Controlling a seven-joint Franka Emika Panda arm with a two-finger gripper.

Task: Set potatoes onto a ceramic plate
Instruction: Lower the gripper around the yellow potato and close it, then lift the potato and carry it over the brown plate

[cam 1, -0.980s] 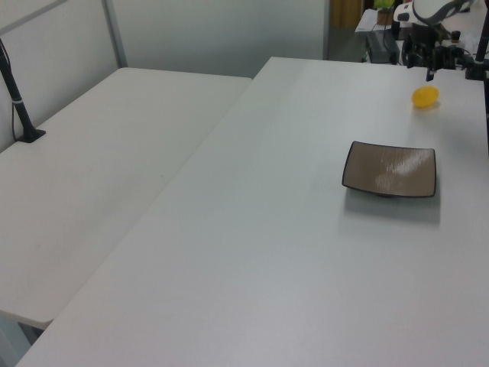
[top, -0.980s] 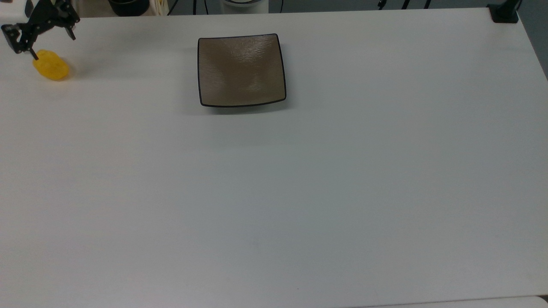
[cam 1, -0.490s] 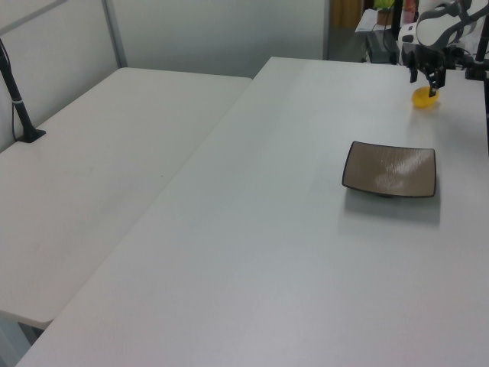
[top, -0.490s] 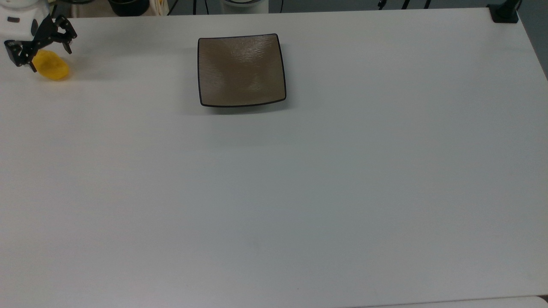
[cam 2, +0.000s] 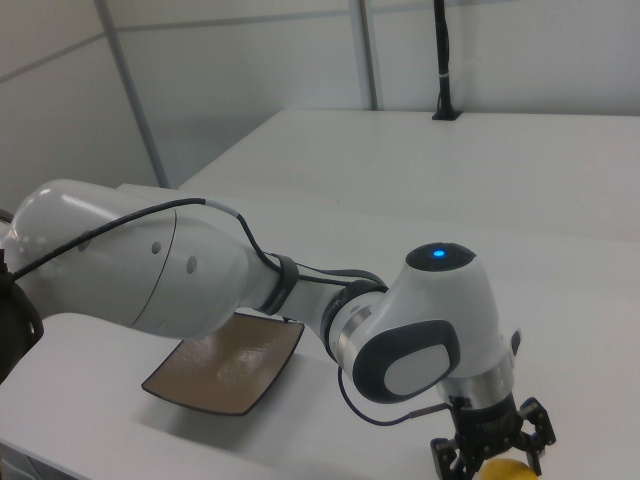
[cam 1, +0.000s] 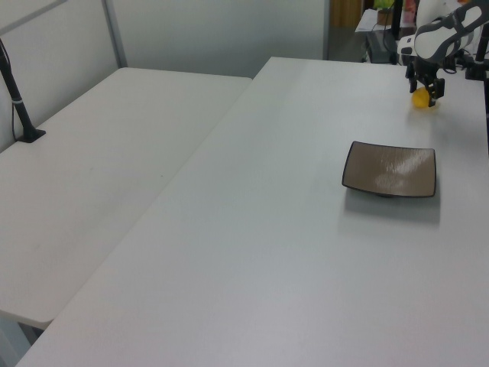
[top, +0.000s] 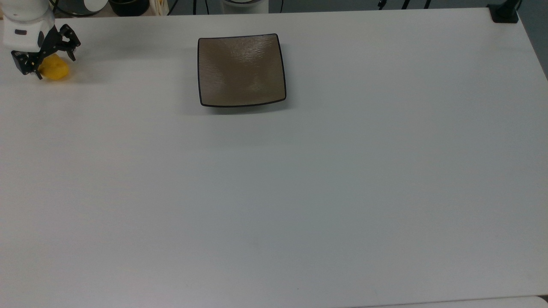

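The yellow potato (top: 55,71) lies on the white table near the top view's far left edge. My gripper (top: 55,65) is lowered over it, open, with one black finger on either side and a gap still showing. In the left view the gripper (cam 1: 425,90) stands over the potato (cam 1: 420,100) at the far right. The right view has the gripper (cam 2: 493,458) at the bottom, with the potato (cam 2: 505,470) between its fingers. The square brown ceramic plate (top: 242,70) sits bare well to the top view's right of the potato, and is also in the left view (cam 1: 390,170) and the right view (cam 2: 225,365).
The white table (top: 274,192) stretches wide and bare in front of the plate. A black post base (top: 504,13) stands at the top view's far right corner. Dark containers (top: 128,6) sit behind the far edge. A second table (cam 1: 99,168) adjoins on the left view's left.
The gripper has come down and shifted slightly toward the top view's near side, from above the potato's edge to straddling it. Potato and plate have stayed put.
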